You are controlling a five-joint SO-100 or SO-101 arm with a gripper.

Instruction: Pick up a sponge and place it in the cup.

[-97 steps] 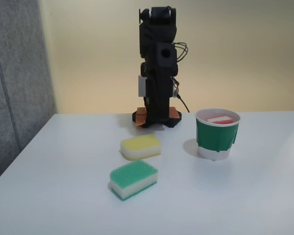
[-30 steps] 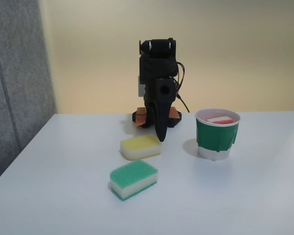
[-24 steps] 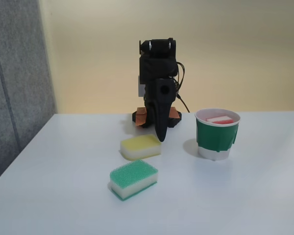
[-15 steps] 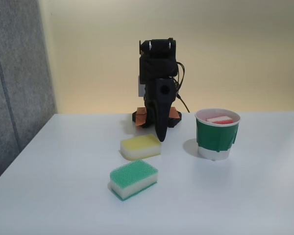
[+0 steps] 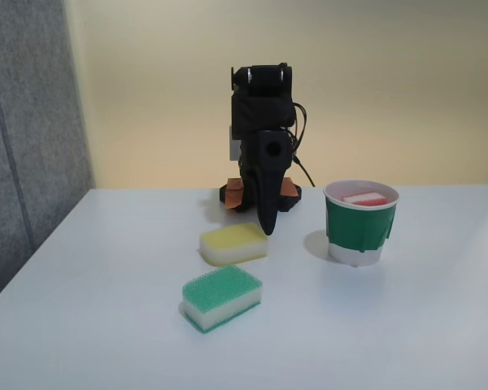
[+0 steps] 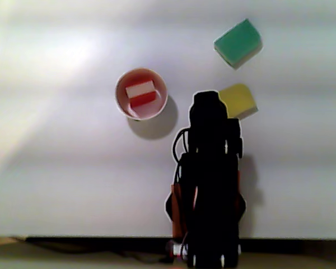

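The red and white sponge lies inside the green paper cup, its top showing just below the rim. Seen from above in the other view, the sponge rests on its side within the cup. My black gripper points down at the table, well left of the cup and just behind the yellow sponge's right end. Its fingers are together with nothing between them. In the other view the gripper is a dark mass beside the yellow sponge.
A yellow-topped sponge lies in front of the arm's base. A green-topped sponge sits nearer the camera. In the other view the yellow sponge and the green sponge lie right of the arm. A grey panel stands left of the table.
Since 3.2 seconds ago the arm has folded lower and its gripper now points down behind the yellow sponge. Over the last second nothing has moved.
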